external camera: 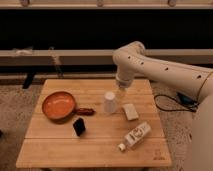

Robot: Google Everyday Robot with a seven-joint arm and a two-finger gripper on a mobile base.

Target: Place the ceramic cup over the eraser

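Near the pan (59,106) on the left stands the eraser (78,126), which you may knock over with the ceramic cup (110,103) from the middle, and the gripper (121,93) just beside the cup, holding it or not you cannot tell, may tip it.

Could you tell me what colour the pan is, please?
Orange-red, in the camera view. The pan sits left; the gripper hangs close to the ceramic cup.

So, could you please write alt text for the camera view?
A white robot arm reaches in from the picture's right, its gripper close above a white cup in the middle of a wooden table. Also on the table are an orange pan, a black eraser, a beige block and a bottle on its side.
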